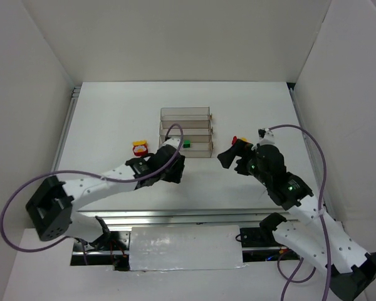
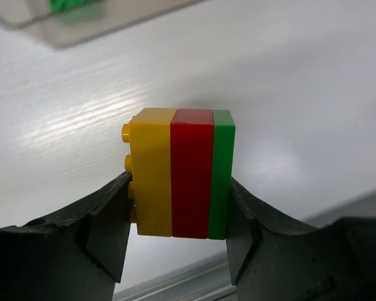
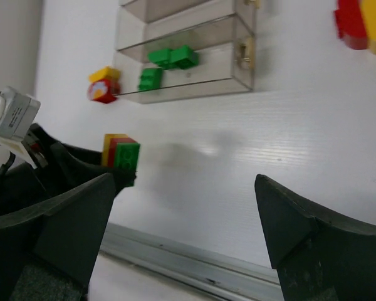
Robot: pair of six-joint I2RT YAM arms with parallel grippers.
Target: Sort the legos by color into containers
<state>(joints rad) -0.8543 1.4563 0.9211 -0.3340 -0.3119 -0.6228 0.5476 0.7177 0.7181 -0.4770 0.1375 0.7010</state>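
Left wrist view: the left gripper clamps a three-layer yellow, red and green plastic brick stack near the clear stepped plastic tray. The right gripper gapes wide, empty. Likely next: it must pinch one end brick and pull it free.

We cannot read any words, numbers or signs in these pictures. One small white plastic box seems to have faint grey marks, but they are too blurry for us to read.
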